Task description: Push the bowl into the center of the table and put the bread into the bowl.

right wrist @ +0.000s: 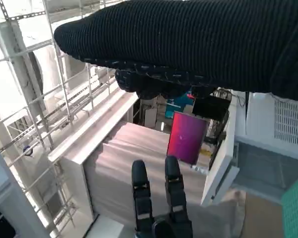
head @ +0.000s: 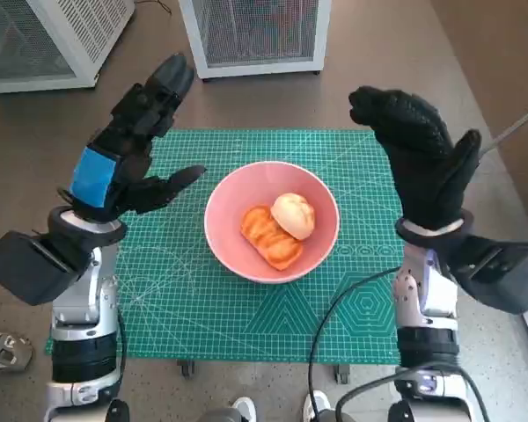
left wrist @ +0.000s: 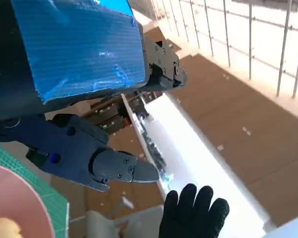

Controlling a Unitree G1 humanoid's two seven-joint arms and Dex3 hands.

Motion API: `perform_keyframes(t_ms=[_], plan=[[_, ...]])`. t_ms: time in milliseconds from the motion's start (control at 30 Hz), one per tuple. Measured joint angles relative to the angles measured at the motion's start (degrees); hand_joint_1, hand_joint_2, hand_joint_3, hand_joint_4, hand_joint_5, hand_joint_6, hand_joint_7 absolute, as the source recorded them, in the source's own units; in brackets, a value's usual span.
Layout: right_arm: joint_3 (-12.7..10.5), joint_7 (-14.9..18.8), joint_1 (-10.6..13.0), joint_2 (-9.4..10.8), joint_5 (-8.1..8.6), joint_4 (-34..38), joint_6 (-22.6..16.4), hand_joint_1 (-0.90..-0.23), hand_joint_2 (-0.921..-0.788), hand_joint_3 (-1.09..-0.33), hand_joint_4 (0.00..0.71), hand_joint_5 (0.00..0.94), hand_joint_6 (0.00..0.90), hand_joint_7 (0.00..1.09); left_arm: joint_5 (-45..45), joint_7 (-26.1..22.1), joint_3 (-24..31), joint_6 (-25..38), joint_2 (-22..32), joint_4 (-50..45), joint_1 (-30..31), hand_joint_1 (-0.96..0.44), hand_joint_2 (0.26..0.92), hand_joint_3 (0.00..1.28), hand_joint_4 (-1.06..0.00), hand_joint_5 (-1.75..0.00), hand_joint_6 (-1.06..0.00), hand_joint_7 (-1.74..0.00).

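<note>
The bowl (head: 271,220) sat near the middle of the green mat (head: 202,308) on the counter, with two pieces of bread in it: a pale round roll (head: 293,214) leaning on a flatter orange-brown pastry (head: 270,237). Both hands hung above the counter, one on each side of the bowl and clear of it. The left hand (head: 136,141) was empty, fingers spread. The right hand (head: 418,158) was also empty, its gloved fingers extended upward.

The bread looked light and soft, easily dented, so a gentle hold across the sides would suit. The bowl looked stiff, smooth and light; it would likely slide on the mat if pushed low on its wall. Judged from this, the task seemed done.
</note>
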Motion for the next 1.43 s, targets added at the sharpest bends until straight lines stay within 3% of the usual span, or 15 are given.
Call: perform_keyframes(t_ms=[333,767,1433], plan=[[0.0,-2.1,-2.1,-0.2,-2.09,0.0,0.0,-0.622,-0.921,-0.663,0.263,0.011,0.338,0.03,-2.6,1.1,-0.3,0.0,-2.0,0.0,0.0,-0.63,0.921,0.25,-0.26,-0.03,-0.34,-0.08],[0.2,-3.6,-4.0,-0.6,-3.83,1.2,-0.2,-0.652,-0.921,-0.655,0.261,0.006,0.334,0.03,-1.7,4.3,-1.7,0.6,-2.3,0.1,-1.3,-0.6,0.921,0.26,-0.28,-0.02,-0.33,-0.07],[0.3,-4.5,-5.3,-2.1,-4.99,2.2,-0.2,-0.655,-0.921,-0.648,0.257,0.002,0.334,0.04,-1.8,5.4,-2.6,2.0,-2.2,0.1,-3.1,-0.58,0.921,0.26,-0.3,-0.02,-0.3,-0.06]])
